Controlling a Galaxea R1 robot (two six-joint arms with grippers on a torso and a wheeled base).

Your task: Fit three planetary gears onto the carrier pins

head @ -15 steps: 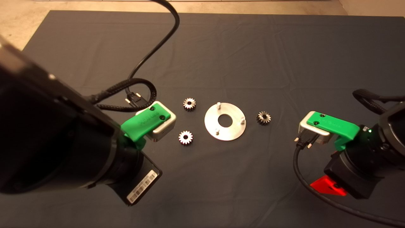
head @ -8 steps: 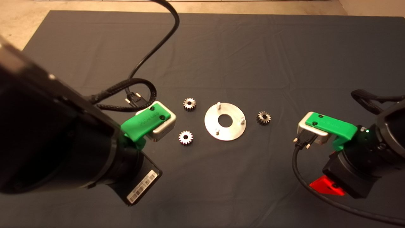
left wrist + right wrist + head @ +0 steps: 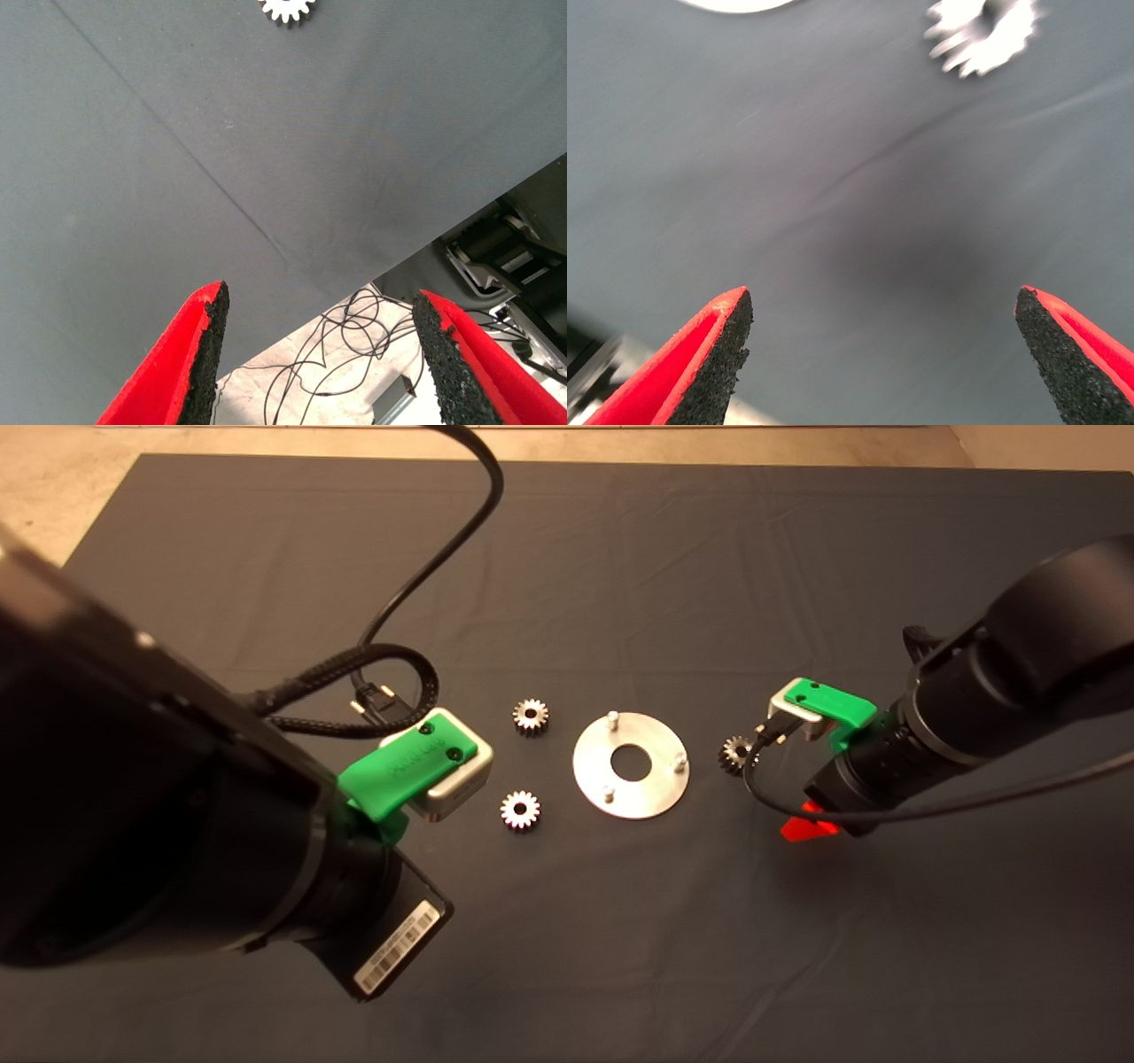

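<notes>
A flat silver disc with a large centre hole lies mid-mat, and three carrier pins stand bare on it. Two planetary gears lie to its left. The third gear lies to its right, partly behind the right wrist's cable. My right gripper is open above the mat, a short way from that gear, with nothing between its fingers. My left gripper is open and empty over the mat's near edge, left of the gears, with one gear ahead of it.
Black cables loop over the mat behind the left wrist. The left arm covers the mat's near left. The left wrist view shows floor cables and equipment beyond the mat's edge. The tan floor borders the mat at the far left.
My right arm has swung in from the right edge toward the disc and now hovers next to the right-hand gear. The left arm, gears and disc have not moved.
</notes>
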